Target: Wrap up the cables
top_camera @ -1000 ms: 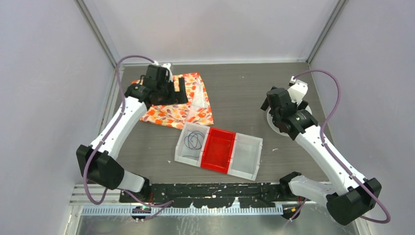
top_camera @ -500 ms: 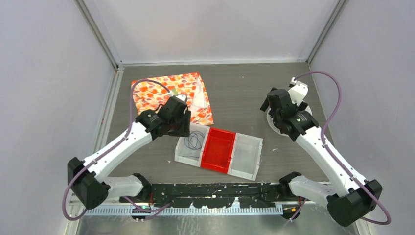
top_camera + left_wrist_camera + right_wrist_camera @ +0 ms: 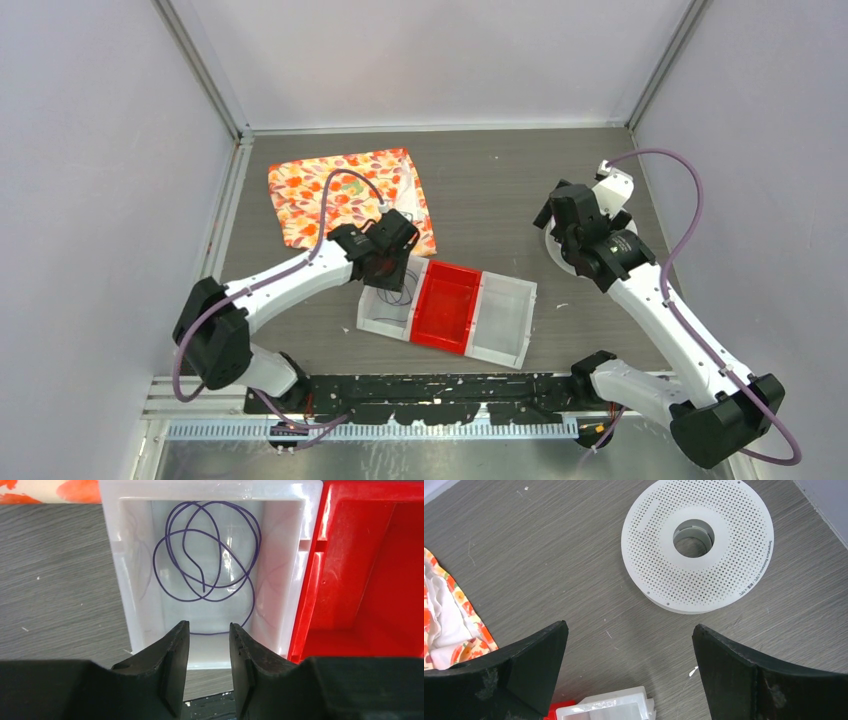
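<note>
The cables (image 3: 207,560) are one thin dark purple-blue wire lying in loose loops on the floor of the white left bin (image 3: 117,570) of a three-part tray. In the top view a bit of the cables (image 3: 404,293) shows under my left gripper (image 3: 390,262). My left gripper (image 3: 208,627) hangs over the bin's far end. Its jaws are narrowed but apart, and nothing is pinched between them. One strand runs across the floor just beyond the fingertips. My right gripper (image 3: 629,626) (image 3: 558,215) is wide open and empty above the bare table.
A red middle bin (image 3: 448,305) and a white right bin (image 3: 505,320) complete the tray. An orange patterned cloth (image 3: 320,190) lies at the back left. A white perforated spool (image 3: 696,545) (image 3: 550,252) lies flat under the right arm. Grey walls enclose the table.
My left arm swung from over the cloth forward and right to the tray's left bin, and its jaws narrowed. The right arm barely moved.
</note>
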